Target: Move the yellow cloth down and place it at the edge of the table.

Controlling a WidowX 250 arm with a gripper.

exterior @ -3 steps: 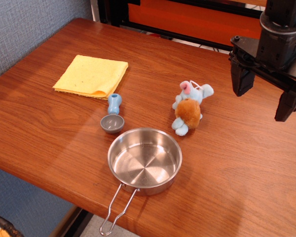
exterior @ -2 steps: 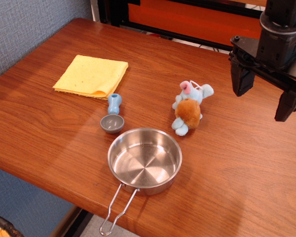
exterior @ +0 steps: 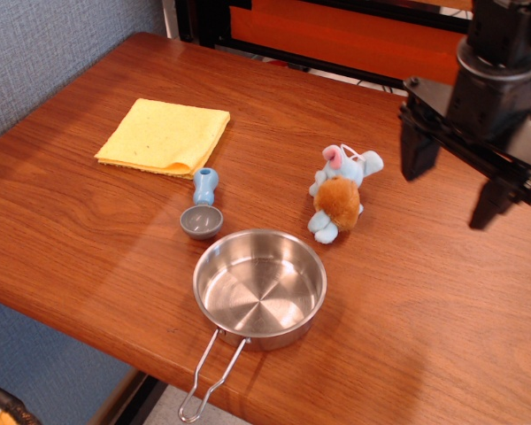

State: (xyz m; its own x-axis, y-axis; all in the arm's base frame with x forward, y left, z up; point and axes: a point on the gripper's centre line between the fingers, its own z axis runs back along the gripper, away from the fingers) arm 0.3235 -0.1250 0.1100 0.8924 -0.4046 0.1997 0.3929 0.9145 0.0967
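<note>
1 gripper (exterior: 453,182) hangs spread, grasping nothing, well apart from the yellow cloth (exterior: 164,135).

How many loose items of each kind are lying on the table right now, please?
Cloth: 1, yellow cloth
Scoop: 1, blue-handled scoop
Pan: 1, steel pan
Toy: 1, plush toy
Total: 4

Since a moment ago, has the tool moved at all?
Yes. The tool has shifted left, toward the stuffed toy, which lies where it did; its fingers are spread and empty.
</note>
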